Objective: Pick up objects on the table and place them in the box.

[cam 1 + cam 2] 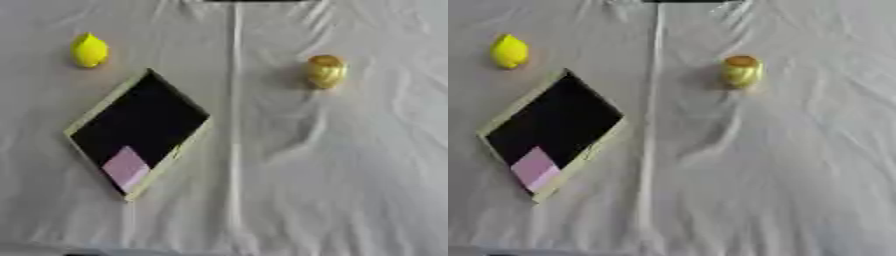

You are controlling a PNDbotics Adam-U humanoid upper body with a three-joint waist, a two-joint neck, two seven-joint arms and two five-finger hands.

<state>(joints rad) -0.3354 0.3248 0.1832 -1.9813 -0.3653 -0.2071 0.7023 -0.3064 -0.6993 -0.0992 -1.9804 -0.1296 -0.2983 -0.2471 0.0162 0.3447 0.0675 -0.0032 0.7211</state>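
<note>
neither of your hands shows in either view, so you cannot tell how their fingers stand. on the white cloth (pixel 350 190) the box (pixel 85 122) lies turned like a diamond at the left, dark inside, with a pink piece (pixel 127 167) in its near corner. the yellow lemon (pixel 88 50) sits just beyond the box's far corner. the golden object (pixel 325 71) stands well apart at the right.

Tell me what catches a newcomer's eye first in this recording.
The black-lined box, turned like a diamond left of centre, with a pink piece in its near corner. Then the yellow lemon at far left and a shiny gold object right, on the white cloth.
</note>
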